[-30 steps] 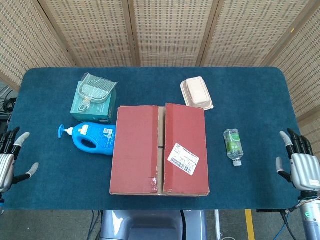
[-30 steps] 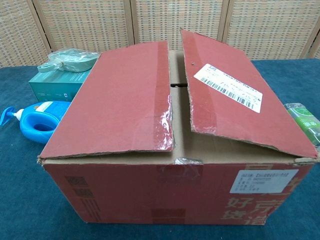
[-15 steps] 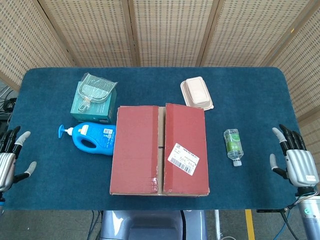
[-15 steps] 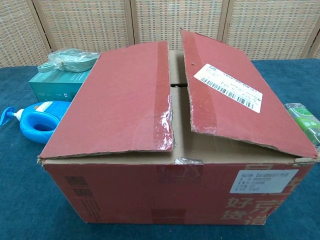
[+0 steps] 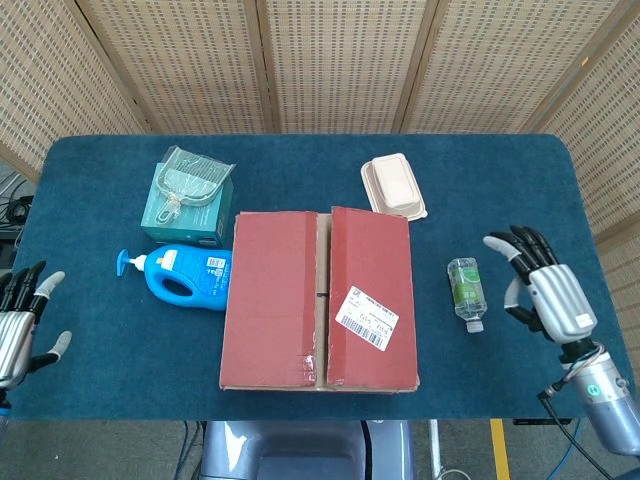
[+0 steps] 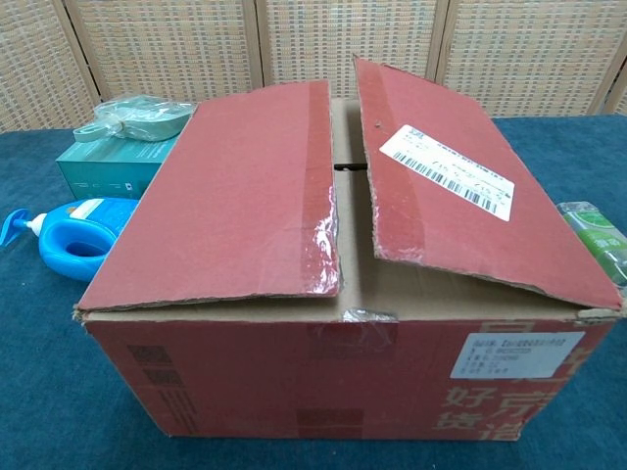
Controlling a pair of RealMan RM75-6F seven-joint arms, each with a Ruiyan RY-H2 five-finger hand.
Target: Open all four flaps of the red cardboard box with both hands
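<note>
The red cardboard box [image 5: 318,298] sits mid-table, its two top flaps lying nearly closed, a white barcode label [image 5: 366,319] on the right one; its front shows "好京" and "货". The left hand [image 5: 18,330], fingers spread, and right hand [image 5: 545,290], fingers half curled, hold nothing

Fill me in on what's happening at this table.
A two-armed robot is set to open the red cardboard box in the middle of the blue table. Nothing is held yet. Its two top flaps lie nearly closed, a narrow gap between them. The right hand, fingers half curled, hovers beside the small clear plastic bottle. The left hand waits open at the table's left edge, clear of the blue detergent jug.
</note>
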